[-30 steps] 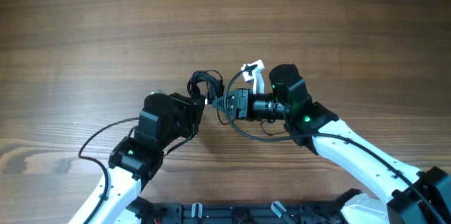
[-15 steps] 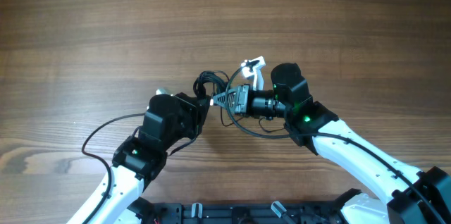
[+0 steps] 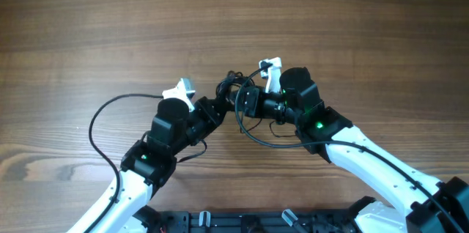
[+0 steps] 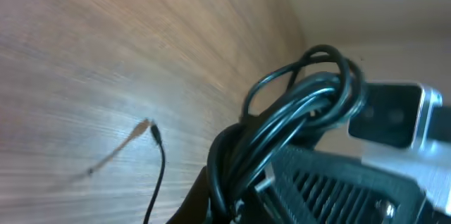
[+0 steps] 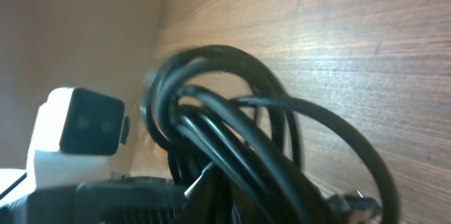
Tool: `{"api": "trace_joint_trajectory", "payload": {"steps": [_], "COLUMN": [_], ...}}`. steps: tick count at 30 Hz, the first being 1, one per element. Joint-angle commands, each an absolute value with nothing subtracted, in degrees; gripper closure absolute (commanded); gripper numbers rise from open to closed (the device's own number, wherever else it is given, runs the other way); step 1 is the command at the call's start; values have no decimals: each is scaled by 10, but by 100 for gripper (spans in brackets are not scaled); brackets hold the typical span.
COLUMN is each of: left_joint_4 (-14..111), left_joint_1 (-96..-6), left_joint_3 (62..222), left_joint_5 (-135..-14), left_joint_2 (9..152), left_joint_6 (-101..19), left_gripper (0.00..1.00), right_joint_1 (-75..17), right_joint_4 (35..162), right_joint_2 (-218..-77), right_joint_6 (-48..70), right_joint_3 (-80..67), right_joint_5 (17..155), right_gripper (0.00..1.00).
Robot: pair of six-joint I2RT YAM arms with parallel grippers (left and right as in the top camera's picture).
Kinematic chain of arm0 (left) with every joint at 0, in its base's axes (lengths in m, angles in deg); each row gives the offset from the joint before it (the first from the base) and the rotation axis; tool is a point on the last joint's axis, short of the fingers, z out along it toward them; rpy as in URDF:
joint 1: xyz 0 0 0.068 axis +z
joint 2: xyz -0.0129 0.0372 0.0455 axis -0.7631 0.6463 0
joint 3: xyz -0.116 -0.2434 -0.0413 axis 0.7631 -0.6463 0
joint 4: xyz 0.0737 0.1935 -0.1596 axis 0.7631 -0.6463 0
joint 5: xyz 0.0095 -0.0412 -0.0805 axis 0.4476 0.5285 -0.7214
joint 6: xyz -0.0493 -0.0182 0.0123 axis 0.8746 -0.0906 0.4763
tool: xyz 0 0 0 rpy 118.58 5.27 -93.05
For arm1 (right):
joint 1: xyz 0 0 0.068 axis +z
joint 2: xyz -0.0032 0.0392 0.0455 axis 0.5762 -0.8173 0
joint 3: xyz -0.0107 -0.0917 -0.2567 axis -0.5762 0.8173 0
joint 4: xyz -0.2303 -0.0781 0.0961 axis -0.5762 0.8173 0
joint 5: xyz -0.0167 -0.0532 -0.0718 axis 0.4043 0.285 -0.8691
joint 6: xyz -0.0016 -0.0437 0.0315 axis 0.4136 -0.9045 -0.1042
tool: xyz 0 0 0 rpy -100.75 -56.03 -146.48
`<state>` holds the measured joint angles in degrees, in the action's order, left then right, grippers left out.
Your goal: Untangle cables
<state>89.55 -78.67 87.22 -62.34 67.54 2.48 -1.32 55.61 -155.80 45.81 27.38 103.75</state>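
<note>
The cables (image 3: pixel 231 85) are a small knot of thin black cords held up between my two arms near the table's middle. My left gripper (image 3: pixel 219 106) comes from the lower left and is shut on the knot's left side. My right gripper (image 3: pixel 241 102) comes from the right and is shut on its right side. The left wrist view has the looped cables (image 4: pixel 296 115) rising out of my left gripper (image 4: pixel 243 199), and one loose plug end (image 4: pixel 151 131) hangs over the wood. From the right wrist, the cables (image 5: pixel 225 125) fill the frame above my right gripper (image 5: pixel 232 196).
A wooden table (image 3: pixel 110 28) lies under everything. The left arm's own wire (image 3: pixel 95 127) arcs out to the left and the right arm's wire (image 3: pixel 256 136) loops below its wrist. A black rail (image 3: pixel 242 222) runs along the near edge.
The right gripper has closed on the knot. The left gripper and the knot have shifted slightly right, the right gripper slightly toward the far side, and the left wrist has turned.
</note>
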Motion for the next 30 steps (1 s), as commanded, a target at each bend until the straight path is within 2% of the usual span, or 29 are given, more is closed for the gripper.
{"api": "trace_joint_trajectory", "payload": {"steps": [1,9,11,16,20,23,27,30], "left_joint_4": [966,1002,1015,929,911,926,927,927], "left_joint_1": [-844,-847,-847,-804,-733,-691,-658,-656], "left_joint_3": [886,886,886,886,886,886,886,886], "left_joint_5": [-766,-821,-816,-723,-707,-707,-707,-706], "left_joint_2": [660,655,650,649,648,648,648,648], "left_joint_6": [-87,-147,-146,-97,-44,-3,82,171], "left_gripper": [96,96,96,96,96,96,96,96], "right_joint_1": [-16,-46,-56,-86,-127,-131,-128,-103], "right_joint_4": [561,588,590,591,630,696,795,797], "right_joint_2": [-1573,-1573,-1573,-1509,-1407,-1363,-1367,-1405], "right_joint_6": [442,419,385,345,325,247,221,163], "right_joint_3": [272,272,272,271,271,272,273,275], "right_joint_5": [938,895,905,1000,1049,1045,1048,1085], "right_gripper": [92,92,88,57,43,38,30,30]}}
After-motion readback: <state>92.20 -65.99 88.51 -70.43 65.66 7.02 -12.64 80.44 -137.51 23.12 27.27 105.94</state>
